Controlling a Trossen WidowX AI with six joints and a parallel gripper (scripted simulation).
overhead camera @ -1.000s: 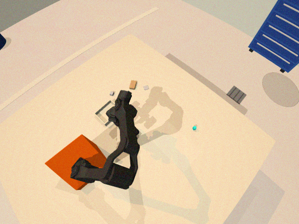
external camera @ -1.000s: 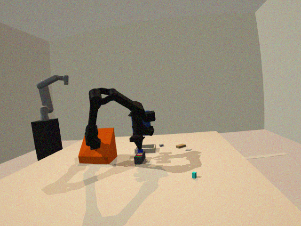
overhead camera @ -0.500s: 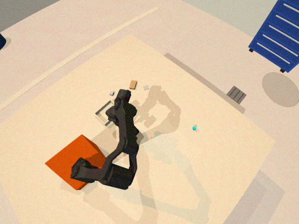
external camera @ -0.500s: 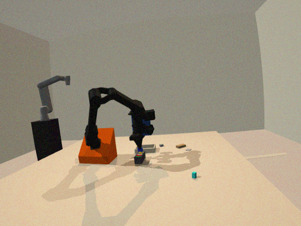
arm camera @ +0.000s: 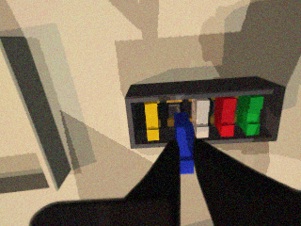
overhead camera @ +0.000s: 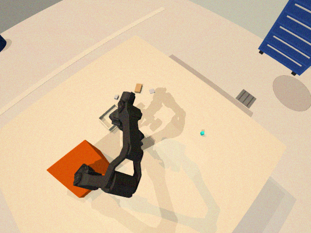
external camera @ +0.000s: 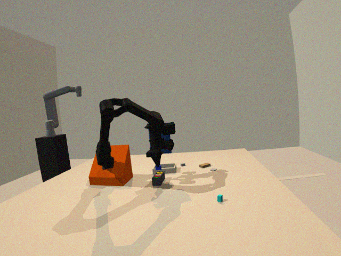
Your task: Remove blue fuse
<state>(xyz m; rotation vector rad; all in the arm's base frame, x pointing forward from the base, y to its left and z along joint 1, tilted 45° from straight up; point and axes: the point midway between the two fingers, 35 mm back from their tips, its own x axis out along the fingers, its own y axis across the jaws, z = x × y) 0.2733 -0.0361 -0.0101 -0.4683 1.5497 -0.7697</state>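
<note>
pincer (external camera: 157,166) (arm camera: 184,147): clamped on blue fuse (external camera: 158,167) (arm camera: 183,141) | blue fuse: raised above the fuse block (external camera: 157,179) (arm camera: 205,88) — clear of its slot | in block: yellow (arm camera: 151,121), white (arm camera: 202,118), red (arm camera: 226,117), green (arm camera: 250,116) fuses | tray (overhead camera: 105,124) (external camera: 168,171) (arm camera: 39,115): on desk (overhead camera: 226,155) (external camera: 192,225) (arm camera: 94,24), near block — blue fuse outside it

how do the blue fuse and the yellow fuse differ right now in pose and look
The blue fuse is gripped between the fingertips of the black gripper, while the yellow fuse has nothing gripping it. The blue fuse is lifted above the dark rectangular fuse block; the yellow fuse sits in its slot there. One is deep blue, the other bright yellow. Both are small and narrow.
</note>
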